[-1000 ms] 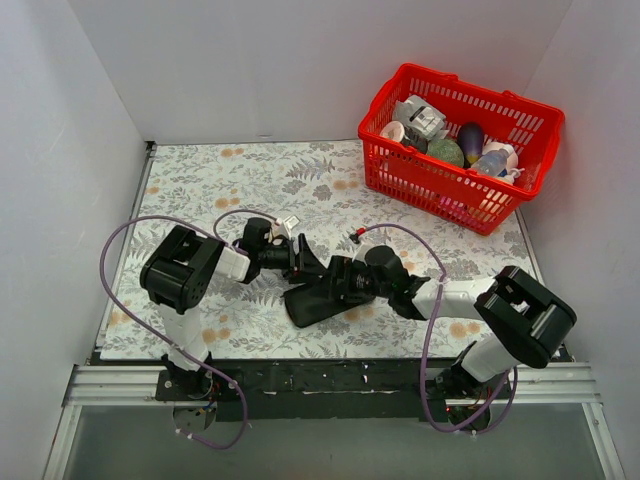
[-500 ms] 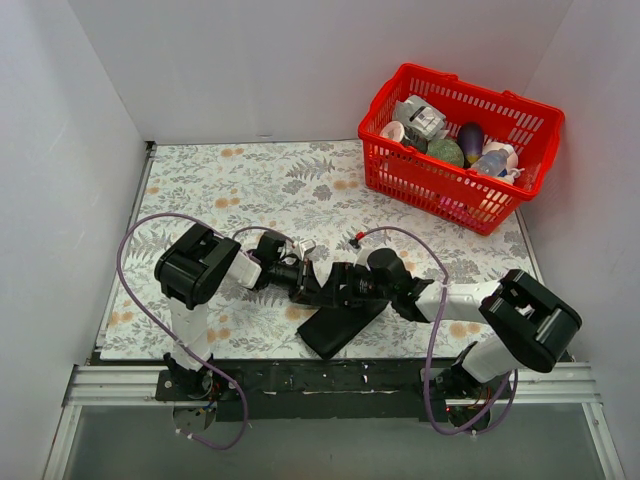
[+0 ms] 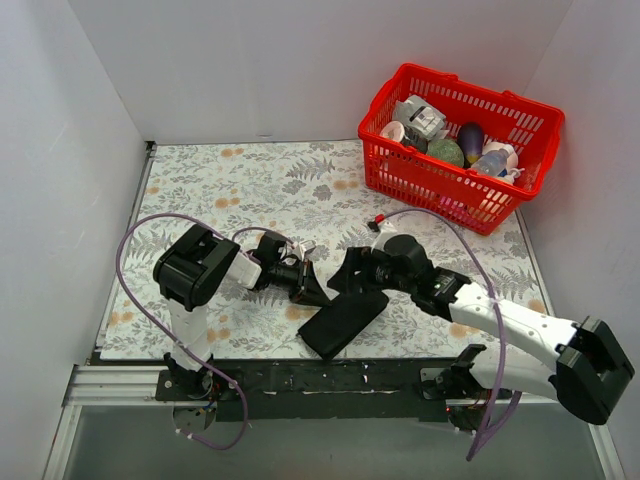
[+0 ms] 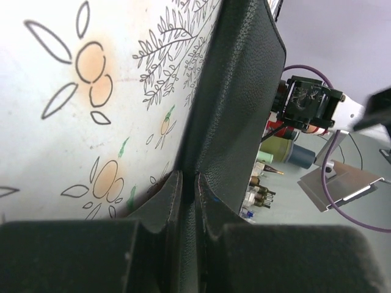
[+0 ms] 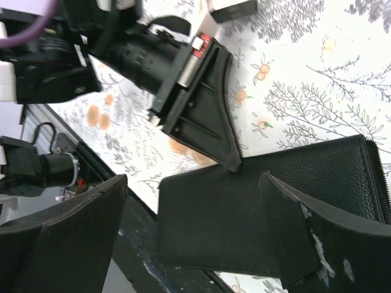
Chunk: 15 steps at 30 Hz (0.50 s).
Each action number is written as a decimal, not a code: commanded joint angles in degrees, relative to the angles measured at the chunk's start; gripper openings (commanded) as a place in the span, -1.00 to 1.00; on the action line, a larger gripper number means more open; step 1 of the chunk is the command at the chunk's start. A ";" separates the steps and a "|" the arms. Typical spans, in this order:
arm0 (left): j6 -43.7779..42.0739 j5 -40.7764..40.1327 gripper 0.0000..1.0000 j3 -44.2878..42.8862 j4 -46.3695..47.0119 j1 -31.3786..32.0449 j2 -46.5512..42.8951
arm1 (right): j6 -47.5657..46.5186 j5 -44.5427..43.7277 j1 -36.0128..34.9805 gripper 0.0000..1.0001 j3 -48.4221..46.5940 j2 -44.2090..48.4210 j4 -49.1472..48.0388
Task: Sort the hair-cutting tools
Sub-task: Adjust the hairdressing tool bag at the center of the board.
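Near the table's (image 3: 200, 180) front edge, the left gripper (image 3: 312, 292) is pinched on the black case (image 3: 343, 320), probably steadying it. The right gripper (image 3: 345, 278) hovers above, fingers apart. Scissors and comb aren't visible, likely inside.

Tally: one black case (image 3: 343, 322). One red basket (image 3: 432, 186), holding two egg shapes, a dark egg (image 3: 470, 135) and a green egg (image 3: 447, 152), plus other bits too jumbled to count. Two grippers: left gripper (image 3: 310, 288), right gripper (image 3: 347, 277). One floral mat (image 3: 220, 180).
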State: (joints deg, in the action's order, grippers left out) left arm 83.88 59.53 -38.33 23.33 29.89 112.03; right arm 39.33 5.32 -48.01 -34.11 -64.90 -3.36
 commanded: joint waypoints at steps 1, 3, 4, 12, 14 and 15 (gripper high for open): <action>0.49 -6.78 -1.00 3.08 -10.68 2.98 -0.75 | 0.04 -1.20 0.02 0.94 -4.21 5.92 12.49; 2.42 -10.47 -1.00 3.34 -10.68 2.72 -2.51 | 1.27 -0.05 -0.07 0.94 -4.30 6.80 15.13; 3.13 -11.70 -1.00 3.43 -10.33 2.63 -3.91 | 1.53 0.56 -0.15 0.94 -4.39 6.98 16.00; 9.63 -23.83 -1.00 4.13 -12.78 -5.36 -19.80 | 6.98 2.67 -0.24 0.95 -1.75 5.93 15.40; 10.52 -25.50 -1.00 6.06 -13.48 -7.81 -22.80 | 8.73 2.85 -0.24 0.95 -1.14 5.32 14.26; 10.52 -26.47 -1.00 6.77 -14.62 -8.52 -25.78 | 9.09 2.76 -0.33 0.95 -1.14 5.23 13.82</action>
State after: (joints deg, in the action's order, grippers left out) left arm 91.55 42.52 -34.24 13.13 25.91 94.83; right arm 44.66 6.90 -48.03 -36.27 -59.09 12.16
